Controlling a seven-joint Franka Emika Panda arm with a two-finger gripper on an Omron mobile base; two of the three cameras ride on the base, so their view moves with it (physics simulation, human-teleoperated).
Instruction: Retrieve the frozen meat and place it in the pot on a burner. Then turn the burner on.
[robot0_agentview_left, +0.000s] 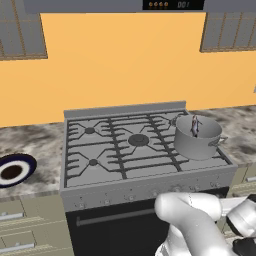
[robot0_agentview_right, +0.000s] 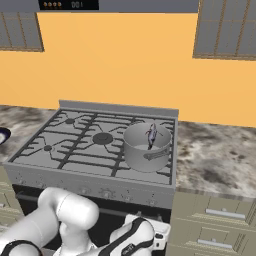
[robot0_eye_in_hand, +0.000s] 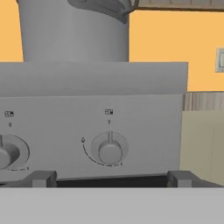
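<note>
The frozen meat (robot0_agentview_left: 194, 126) stands upright inside the pot (robot0_agentview_left: 196, 140), which sits on the stove's (robot0_agentview_left: 120, 165) front right burner, near the stove's right edge. In the right base view the meat (robot0_agentview_right: 151, 135) leans against the pot's (robot0_agentview_right: 146, 150) far inner wall. The hand (robot0_eye_in_hand: 112, 178) is low in front of the stove's control panel, pointing level at it, fingers (robot0_eye_in_hand: 41, 178) spread fully apart and holding nothing. The rightmost knob (robot0_eye_in_hand: 109, 151) lies just ahead, centred between the fingertips, with a gap between them. The pot is above and slightly left of the hand. The arm folds low before the oven door. A dark-blue-rimmed plate (robot0_agentview_left: 15, 169) rests on the counter (robot0_agentview_left: 35, 150) left of the stove.
</note>
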